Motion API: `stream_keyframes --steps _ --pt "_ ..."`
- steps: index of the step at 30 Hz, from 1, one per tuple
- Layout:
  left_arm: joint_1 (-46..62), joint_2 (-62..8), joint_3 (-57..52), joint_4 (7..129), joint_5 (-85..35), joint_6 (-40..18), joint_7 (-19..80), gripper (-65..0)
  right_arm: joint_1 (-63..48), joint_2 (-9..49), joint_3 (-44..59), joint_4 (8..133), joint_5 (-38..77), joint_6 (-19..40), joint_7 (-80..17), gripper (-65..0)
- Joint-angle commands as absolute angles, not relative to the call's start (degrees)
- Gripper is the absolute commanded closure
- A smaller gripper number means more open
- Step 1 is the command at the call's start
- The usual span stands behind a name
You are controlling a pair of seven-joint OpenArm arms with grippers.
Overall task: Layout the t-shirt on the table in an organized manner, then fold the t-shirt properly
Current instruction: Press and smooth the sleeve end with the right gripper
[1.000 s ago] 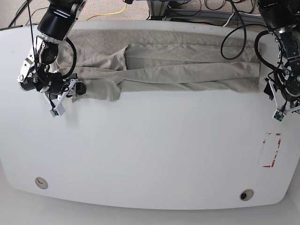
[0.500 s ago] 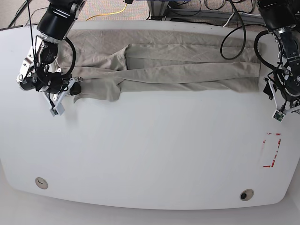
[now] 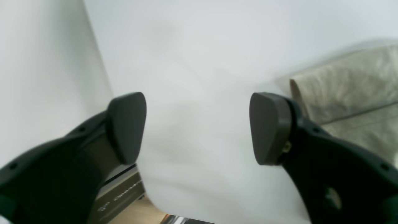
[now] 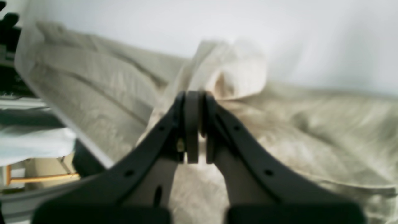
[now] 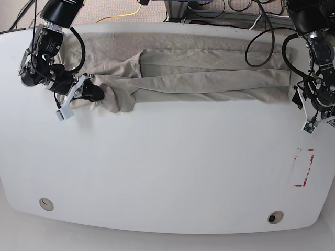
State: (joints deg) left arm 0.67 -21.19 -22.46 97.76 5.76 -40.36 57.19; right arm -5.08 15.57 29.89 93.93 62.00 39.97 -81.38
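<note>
Khaki-grey cloth pinched in right claw [image 4: 194,102], jaws closed on a raised fold of the t-shirt [image 5: 199,70] at its sleeve end. Shirt lies as a long folded band along the table [image 5: 167,172] far edge. Left claw [image 3: 199,127] spread wide, holding nothing, over bare table just beside the shirt's other end. No readable writing.

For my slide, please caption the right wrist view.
Right gripper shut on a raised fold of the t-shirt.

The t-shirt [image 5: 199,73] lies along the table's [image 5: 167,172] far edge (lengthwise).
</note>
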Motion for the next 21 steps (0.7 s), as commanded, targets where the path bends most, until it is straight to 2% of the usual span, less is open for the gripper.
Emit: stream_keyframes --steps 1,8,14,21 --pt "-1.0 -22.2 -22.7 97.5 5.9 -40.0 55.8 -46.9 -6.9 17.4 30.1 94.9 67.8 40.0 -80.0 -0.5" --pt "-1.5 -22.1 -22.7 94.6 6.0 -40.0 54.0 -46.9 -13.2 19.7 29.6 95.2 76.4 40.0 -80.0 -0.6" --pt "-1.8 -22.1 -22.7 92.9 6.0 -40.0 53.9 -46.9 -17.0 23.7 24.1 95.7 83.9 40.0 -80.0 -0.6" --pt "-2.8 -22.1 -22.7 92.9 6.0 -40.0 53.9 -46.9 -20.0 26.9 20.1 101.9 85.0 40.0 -80.0 -0.6"
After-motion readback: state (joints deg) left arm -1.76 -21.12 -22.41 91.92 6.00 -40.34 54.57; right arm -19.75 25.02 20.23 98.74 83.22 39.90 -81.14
